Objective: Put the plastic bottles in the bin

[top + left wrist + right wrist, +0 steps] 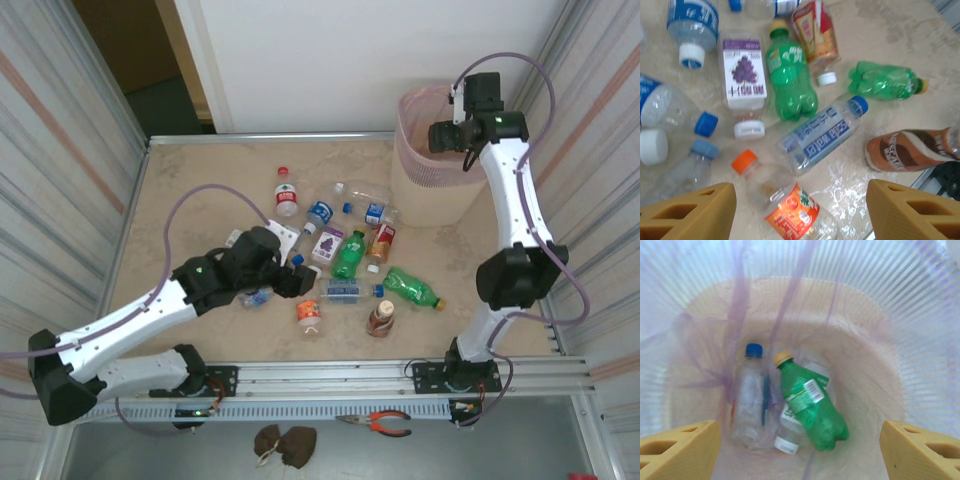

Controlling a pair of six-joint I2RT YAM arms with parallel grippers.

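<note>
Three plastic bottles lie at the bottom of the tall beige bin [865,340] with its pink translucent liner: a clear blue-capped bottle [751,395], a green yellow-capped bottle [812,405] and a clear white-capped bottle [787,437]. The right hand [800,450] hangs over the bin's mouth, released, with nothing between its fingers. About a dozen more bottles lie scattered on the beige counter [200,170]. The left hand [800,210] is above them, spread and empty, over a clear orange-capped bottle [785,200].

Glossy plastic bottles [820,137], translucent pink bag [790,270], matt marbled table [200,190]
</note>
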